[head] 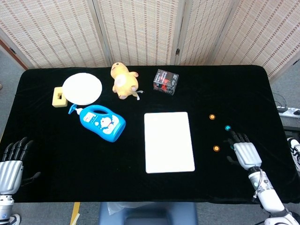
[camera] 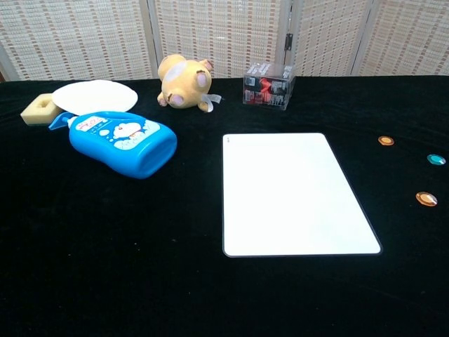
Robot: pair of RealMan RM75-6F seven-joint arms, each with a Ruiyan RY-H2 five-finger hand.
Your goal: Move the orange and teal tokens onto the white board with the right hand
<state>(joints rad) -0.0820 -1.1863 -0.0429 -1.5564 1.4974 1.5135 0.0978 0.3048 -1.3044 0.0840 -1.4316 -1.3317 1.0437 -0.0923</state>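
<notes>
Board (head: pixel 169 142) lies flat, long axis running toward the robot.

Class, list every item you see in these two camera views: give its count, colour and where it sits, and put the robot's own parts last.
white board: 1, white, table centre
orange tokens: 2, orange, right of the board
teal tokens: 2 visible, teal, by the right hand's fingertips
bottle: 1, blue, lying left of the board
plush toy: 1, yellow, far side
clear box: 1, dark contents, far side
plate: 1, white, far left
sponge block: 1, pale yellow, beside the plate
left robot hand: 1, silver and black, near-left edge, open
right robot hand: 1, silver and black, beside the tokens, open
</notes>
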